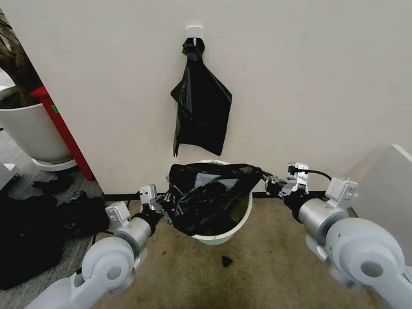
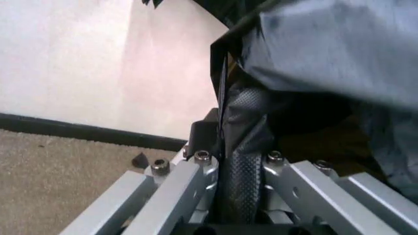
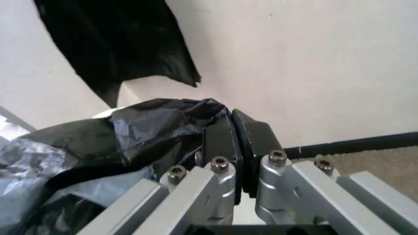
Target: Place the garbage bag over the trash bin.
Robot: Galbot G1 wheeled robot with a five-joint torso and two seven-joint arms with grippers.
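Head view: garbage bag [image 1: 209, 196] hides trash bin [image 1: 222, 236] (mostly)

I'm facing a plain off-white wall [image 1: 309, 84] with a dark baseboard [image 1: 122, 196] running along its foot. A small white hook [image 1: 194, 30] is fixed high on the wall, and 1 narrow black sack [image 1: 200, 103] with a knotted top hangs from it. The floor directly ahead is tan carpet [image 1: 257, 251], with 1 small dark scrap [image 1: 226, 261] lying on it. On my left I see a large white planter [image 1: 29, 132] holding a plant, a red panel [image 1: 61, 132] leaning beside it, grey flooring, and bulky black bundles [image 1: 38, 225]. A pale panel [image 1: 386, 187] stands at my right edge. Lighting is soft and even.
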